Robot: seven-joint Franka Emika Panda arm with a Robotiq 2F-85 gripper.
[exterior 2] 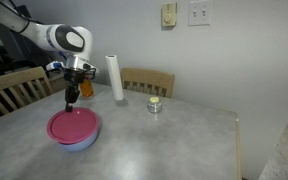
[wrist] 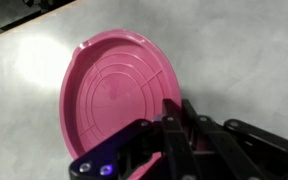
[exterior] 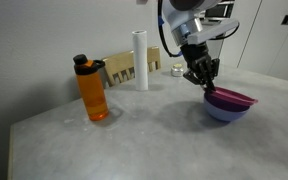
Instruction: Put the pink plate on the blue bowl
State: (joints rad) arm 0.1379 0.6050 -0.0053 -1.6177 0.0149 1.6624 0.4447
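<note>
The pink plate (exterior: 230,97) (exterior 2: 73,125) lies over the blue bowl (exterior: 224,112) (exterior 2: 81,143), tilted slightly, on the grey table. The bowl's lower wall shows beneath it in both exterior views. My gripper (exterior: 205,82) (exterior 2: 72,103) comes down onto the plate's rim on the side nearest the orange bottle. In the wrist view the pink plate (wrist: 114,90) lies left of centre and hides the bowl. There my gripper (wrist: 170,106) has its black fingers pressed together on the plate's edge.
An orange bottle (exterior: 92,92) with a black cap stands on the table. A tall white cylinder (exterior: 140,60) (exterior 2: 114,77) and a small jar (exterior: 176,69) (exterior 2: 155,104) stand near the far edge. Wooden chairs (exterior 2: 151,80) (exterior 2: 9,90) sit behind the table.
</note>
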